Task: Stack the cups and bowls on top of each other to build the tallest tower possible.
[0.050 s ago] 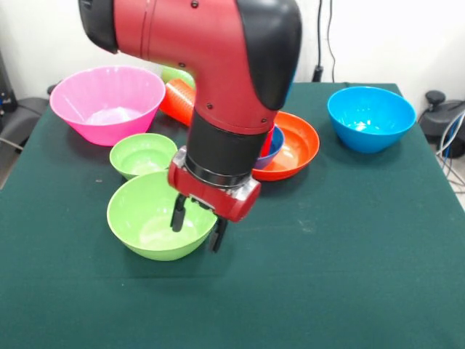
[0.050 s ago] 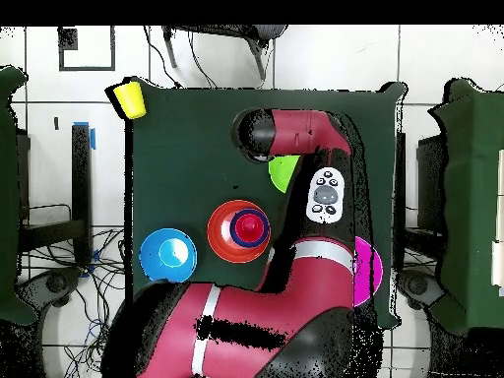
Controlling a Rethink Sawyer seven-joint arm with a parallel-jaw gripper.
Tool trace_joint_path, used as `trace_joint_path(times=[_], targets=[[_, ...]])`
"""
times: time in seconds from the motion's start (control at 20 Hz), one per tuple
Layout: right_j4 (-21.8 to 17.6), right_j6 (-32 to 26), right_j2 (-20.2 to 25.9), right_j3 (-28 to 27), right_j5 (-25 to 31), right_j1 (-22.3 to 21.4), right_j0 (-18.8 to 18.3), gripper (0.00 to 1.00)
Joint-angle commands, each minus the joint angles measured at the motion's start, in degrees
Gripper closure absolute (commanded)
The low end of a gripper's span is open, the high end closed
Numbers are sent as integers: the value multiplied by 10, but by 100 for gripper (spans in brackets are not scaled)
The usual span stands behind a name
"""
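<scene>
Your arm [image 1: 218, 65] reached down over the green table [image 1: 349, 247], and its pincer [image 1: 197, 227] hung at the right-hand rim of the large green bowl [image 1: 149, 218], one finger [image 1: 177, 214] inside the bowl and the other just outside it; the fingers stood apart, straddling the rim, and you could not tell from either view whether they touched it. That bowl sat upright at the near left of the front view. Just beyond it, close by, stood the small green bowl [image 1: 142, 154], also upright and apart from the rest. The huge pink bowl [image 1: 107, 102] sat at the far left. To its right an orange cup [image 1: 178, 102] lay on its side, with a light green cup [image 1: 176, 74] showing just behind it. The wide orange bowl [image 1: 296, 147] sat near the middle of the table, mostly behind your arm, with the small dark blue bowl [image 1: 270, 149] resting inside it; overhead, something red showed within the dark blue one. The large blue bowl [image 1: 370, 118] stood alone at the far right. In the overhead view a yellow cup [image 2: 129, 97] sat at one corner of the table, well apart from everything else.
</scene>
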Motion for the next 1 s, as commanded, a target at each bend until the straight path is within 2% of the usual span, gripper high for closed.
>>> trace_joint_path(times=[0.05,0.25,0.5,1.0], targets=[[7,38,31,26,14,16,9,0],[6,23,27,15,35,23,8,0],[-5,3,6,-16,99,39,17,0],[-11,-7,-1,-34,109,59,20,0]])
